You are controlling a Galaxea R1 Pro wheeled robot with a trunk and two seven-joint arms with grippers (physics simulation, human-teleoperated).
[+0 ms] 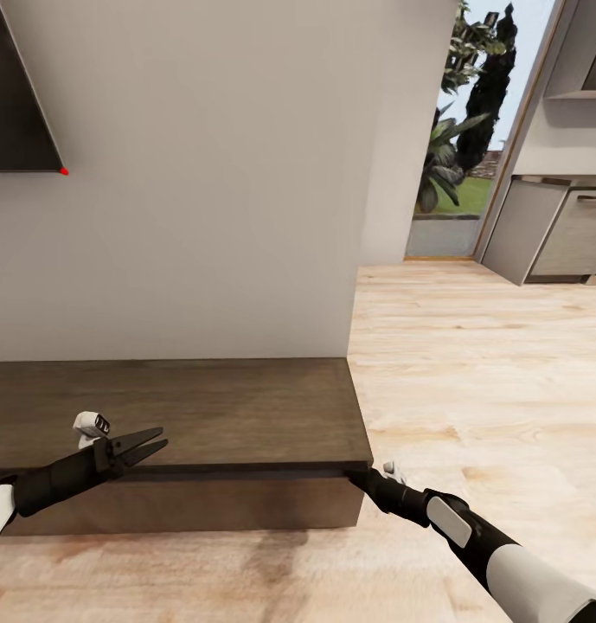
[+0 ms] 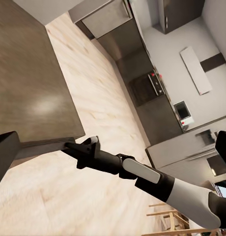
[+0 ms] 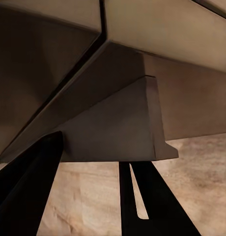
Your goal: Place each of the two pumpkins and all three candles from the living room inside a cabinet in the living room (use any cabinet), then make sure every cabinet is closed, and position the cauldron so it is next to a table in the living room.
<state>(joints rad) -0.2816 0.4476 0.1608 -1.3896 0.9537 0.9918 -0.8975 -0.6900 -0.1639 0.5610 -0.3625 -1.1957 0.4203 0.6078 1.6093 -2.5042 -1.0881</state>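
Note:
The long dark brown cabinet (image 1: 202, 407) stands against the white wall, and its right end and bare top are in view with the front shut. My left gripper (image 1: 159, 439) hovers open just above the top's front edge, both dark fingers (image 2: 5, 152) showing in the left wrist view. My right gripper (image 1: 360, 474) reaches low to the cabinet's front right corner, its tips (image 2: 68, 146) touching just under the top's lip. In the right wrist view that gripper (image 3: 91, 150) has its fingers a little apart below the cabinet's corner (image 3: 118, 118). The pumpkins, candles, cauldron and table are out of view.
Pale wood floor (image 1: 471, 372) spreads to the right of the cabinet. A glass door (image 1: 462, 173) to a garden and grey kitchen units (image 1: 557, 225) lie beyond. A dark screen's corner (image 1: 16, 86) hangs on the wall above. An oven (image 2: 145, 88) shows in the kitchen.

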